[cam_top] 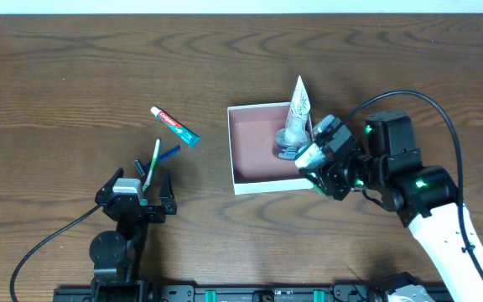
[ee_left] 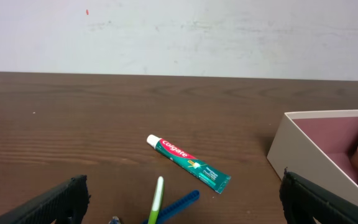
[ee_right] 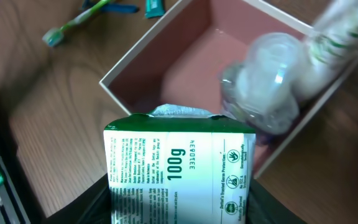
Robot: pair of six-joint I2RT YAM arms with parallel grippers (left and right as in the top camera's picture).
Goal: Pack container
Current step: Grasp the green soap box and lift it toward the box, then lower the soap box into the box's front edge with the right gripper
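The container (cam_top: 254, 149), a square shallow white box with a pinkish-brown inside, sits at the table's middle. It also shows in the right wrist view (ee_right: 185, 56) and the left wrist view (ee_left: 303, 146). A white tube with a clear cap (cam_top: 295, 122) leans in its right corner. My right gripper (cam_top: 319, 161) is shut on a white and green packet marked 100g (ee_right: 179, 168), held over the box's near right corner. My left gripper (cam_top: 137, 198) is open and empty, just near of the toothbrush and razor.
A Colgate toothpaste tube (cam_top: 175, 126) lies left of the box. A green toothbrush (cam_top: 152, 164) and a blue razor (cam_top: 168, 153) lie crossed below it, also in the left wrist view (ee_left: 157, 199). Bare wood surrounds them.
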